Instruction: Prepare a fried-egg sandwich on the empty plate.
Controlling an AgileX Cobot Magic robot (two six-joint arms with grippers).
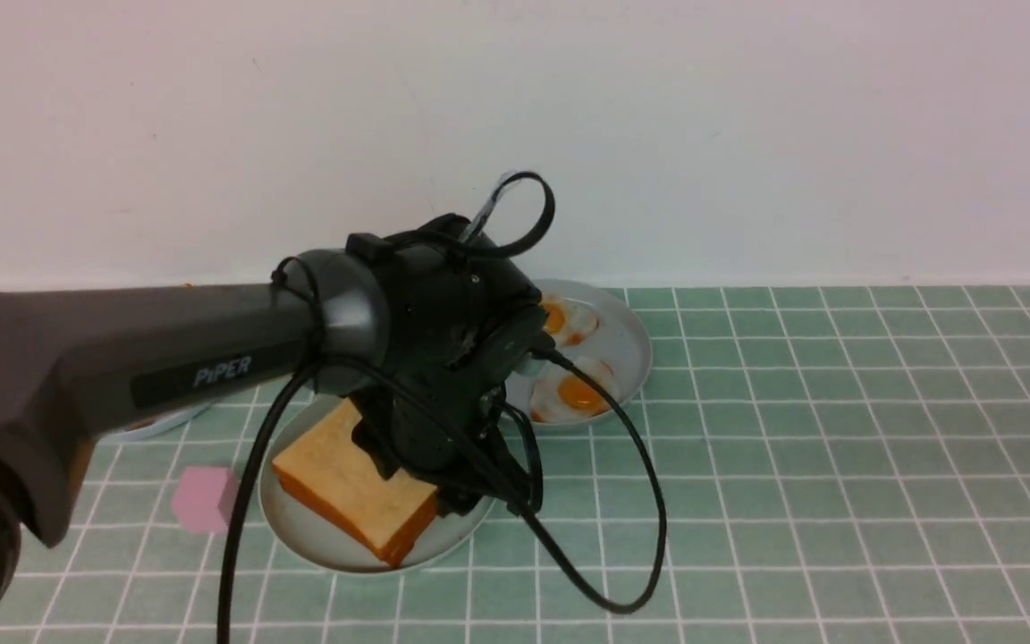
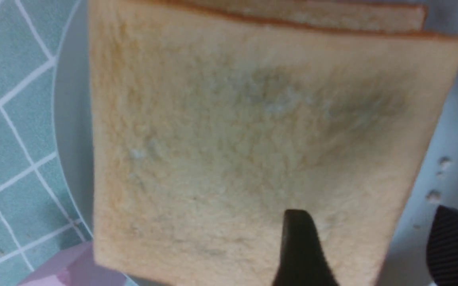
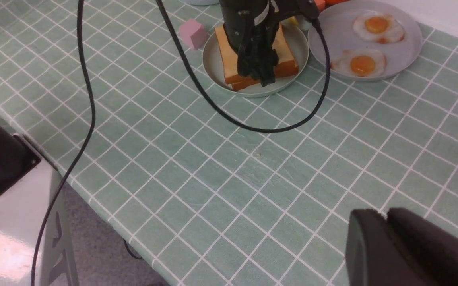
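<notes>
Sandwich (image 3: 259, 59) assembly appears nearly finished: two toast slices sit stacked on the pale plate (image 3: 213, 65), the upper slice slightly offset from the lower. No egg is visible between them from any view, so its presence cannot be confirmed. Two fried eggs (image 1: 579, 392) lie on the greyish plate (image 1: 627, 344) just beside it.

Left gripper (image 2: 366, 246) hangs directly over the top slice with jaws spread, one finger above the toast, the other beyond its edge; nothing is pinched. Right gripper (image 3: 408, 250) sits well apart over bare bench (image 3: 253, 167); its jaws look pressed together and empty.

Clearance: open bench lies on the right side; a pink block (image 1: 202, 499) stands close to the plate rim on the left.
</notes>
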